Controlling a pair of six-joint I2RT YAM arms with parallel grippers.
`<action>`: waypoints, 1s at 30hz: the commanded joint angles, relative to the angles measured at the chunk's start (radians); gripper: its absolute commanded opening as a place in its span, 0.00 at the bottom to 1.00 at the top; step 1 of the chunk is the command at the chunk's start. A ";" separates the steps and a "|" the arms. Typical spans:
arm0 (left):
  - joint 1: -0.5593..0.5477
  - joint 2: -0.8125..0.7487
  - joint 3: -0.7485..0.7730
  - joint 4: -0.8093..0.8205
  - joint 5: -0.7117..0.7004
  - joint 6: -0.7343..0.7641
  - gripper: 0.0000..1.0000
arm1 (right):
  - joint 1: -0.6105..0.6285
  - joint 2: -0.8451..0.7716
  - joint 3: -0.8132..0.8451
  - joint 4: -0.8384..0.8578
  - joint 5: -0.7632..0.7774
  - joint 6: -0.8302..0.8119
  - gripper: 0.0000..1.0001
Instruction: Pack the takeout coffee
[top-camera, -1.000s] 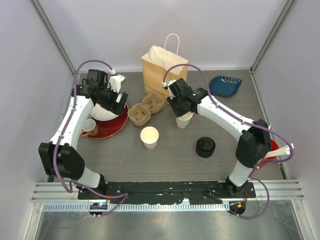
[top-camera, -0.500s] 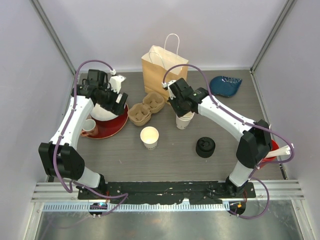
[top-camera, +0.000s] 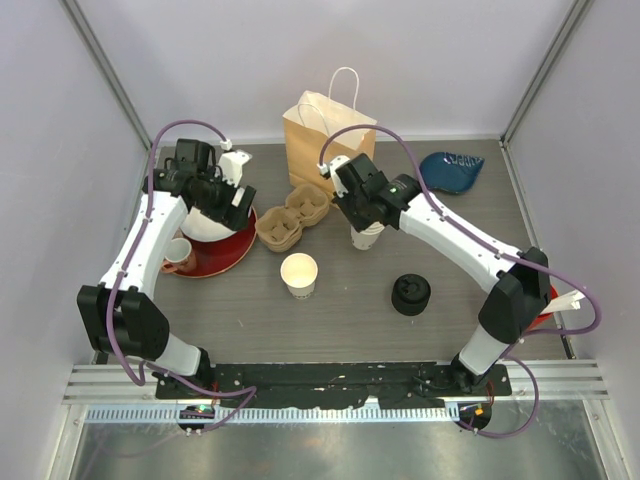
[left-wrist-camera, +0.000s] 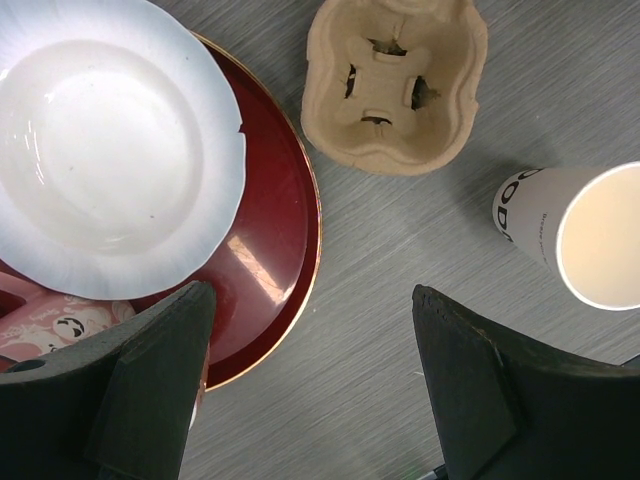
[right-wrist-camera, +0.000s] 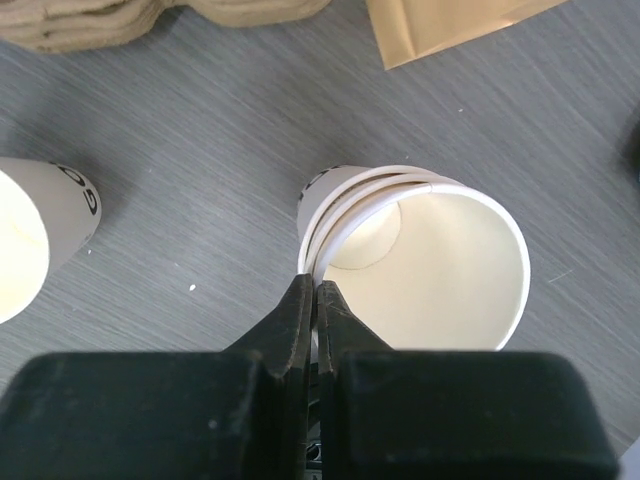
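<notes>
Several nested cups (right-wrist-camera: 450, 280): near rim clamped in right pincer (right-wrist-camera: 314, 292); left pincer (left-wrist-camera: 310, 305) wide, empty.

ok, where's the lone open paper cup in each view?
Top external: lone open cup at table centre, just below the pulp carrier in frame.
Left wrist: cup at right edge, carrier top centre.
Right wrist: cup cropped at left edge, carrier along top left.
Shared landmark: the pulp carrier.
</notes>
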 joint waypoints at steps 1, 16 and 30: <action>0.001 -0.022 0.013 -0.001 0.024 0.003 0.84 | 0.003 -0.006 -0.046 0.039 -0.040 -0.013 0.01; -0.330 0.168 0.029 0.291 0.259 -0.549 0.65 | 0.002 -0.121 -0.161 0.131 -0.147 -0.081 0.01; -0.392 0.348 0.042 0.578 0.360 -0.865 0.56 | 0.002 -0.159 -0.218 0.171 -0.178 -0.087 0.01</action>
